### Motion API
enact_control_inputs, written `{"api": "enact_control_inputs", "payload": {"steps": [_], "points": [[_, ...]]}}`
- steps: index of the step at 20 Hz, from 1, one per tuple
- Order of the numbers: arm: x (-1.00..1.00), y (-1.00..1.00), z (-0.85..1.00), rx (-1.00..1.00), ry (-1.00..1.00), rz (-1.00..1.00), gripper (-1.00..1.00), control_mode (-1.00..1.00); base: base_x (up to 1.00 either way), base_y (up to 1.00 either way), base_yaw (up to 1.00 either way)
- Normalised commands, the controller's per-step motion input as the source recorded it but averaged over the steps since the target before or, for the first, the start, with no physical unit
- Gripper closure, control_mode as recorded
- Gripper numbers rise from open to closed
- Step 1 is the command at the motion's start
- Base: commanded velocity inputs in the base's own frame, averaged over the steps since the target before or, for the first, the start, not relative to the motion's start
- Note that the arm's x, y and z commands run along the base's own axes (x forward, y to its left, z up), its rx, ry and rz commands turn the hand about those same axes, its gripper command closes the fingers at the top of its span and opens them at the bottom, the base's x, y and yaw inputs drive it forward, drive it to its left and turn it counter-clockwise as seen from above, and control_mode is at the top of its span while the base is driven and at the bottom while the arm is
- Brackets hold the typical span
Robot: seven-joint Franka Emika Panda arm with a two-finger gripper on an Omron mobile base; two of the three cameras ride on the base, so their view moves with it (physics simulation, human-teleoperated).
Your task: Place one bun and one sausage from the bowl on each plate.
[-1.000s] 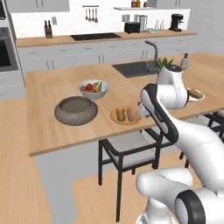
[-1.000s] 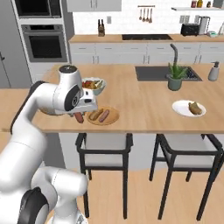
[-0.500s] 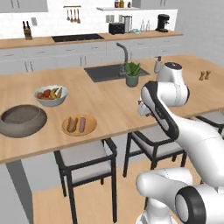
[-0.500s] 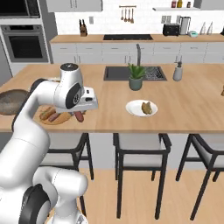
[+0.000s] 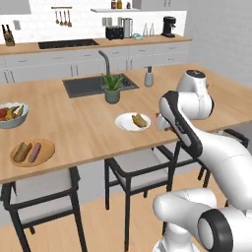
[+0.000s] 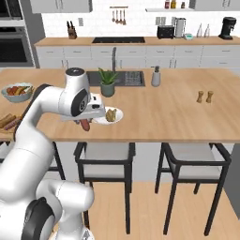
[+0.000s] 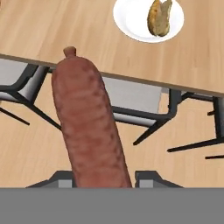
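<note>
The base has driven along the counter, bringing the white plate [image 5: 132, 122] with its bun [image 7: 159, 17] close. The gripper [image 6: 84, 123] clamps a sausage [image 7: 89, 131] by one end; firm, smooth, likely slippery, best held mid-length.

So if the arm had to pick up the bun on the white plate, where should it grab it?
Probably across the bun's narrow middle, coming straight down from above. It lies flat and elongated on the white plate, sides clear, so the fingers could straddle its short width.
</note>
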Motion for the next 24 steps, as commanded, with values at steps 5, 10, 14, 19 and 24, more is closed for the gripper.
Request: {"api": "enact_control_inputs", "payload": {"steps": [5, 10, 14, 19, 24], "points": [[0.0, 0.0, 0.0, 0.0, 0.0, 0.0, 1.0, 1.0, 0.03, -0.49, 0.08], [0.0, 0.0, 0.0, 0.0, 0.0, 0.0, 1.0, 1.0, 0.29, -0.1, 0.26], [0.0, 0.0, 0.0, 0.0, 0.0, 0.0, 1.0, 1.0, 0.36, -0.32, 0.2], [0.0, 0.0, 0.0, 0.0, 0.0, 0.0, 1.0, 1.0, 0.35, -0.29, 0.07], [0.0, 0.0, 0.0, 0.0, 0.0, 0.0, 1.0, 1.0, 0.43, -0.08, 0.04]]}}
